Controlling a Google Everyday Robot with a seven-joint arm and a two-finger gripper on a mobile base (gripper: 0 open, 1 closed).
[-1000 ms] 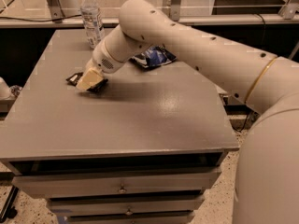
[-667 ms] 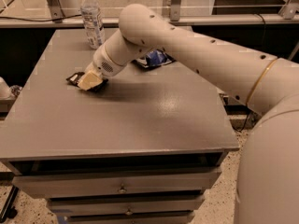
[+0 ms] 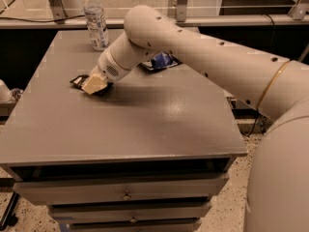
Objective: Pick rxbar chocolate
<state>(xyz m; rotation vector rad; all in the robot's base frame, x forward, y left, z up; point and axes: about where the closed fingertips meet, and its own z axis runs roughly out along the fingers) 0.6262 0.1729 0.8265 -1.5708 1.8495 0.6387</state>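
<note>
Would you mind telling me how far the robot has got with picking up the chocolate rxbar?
Done: the approach, as the gripper is down on the rxbar chocolate at the left of the table. In hand: getting a hold, though a firm grasp cannot be confirmed. Left: the lift, since the bar lies flat on the surface.

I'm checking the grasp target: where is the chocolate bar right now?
In the camera view the chocolate bar lies on the left side of the table, partly under the gripper, nearer the camera than the water bottle.

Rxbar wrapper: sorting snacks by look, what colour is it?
Black. Camera view: the rxbar peeks out beneath the tool.
</note>
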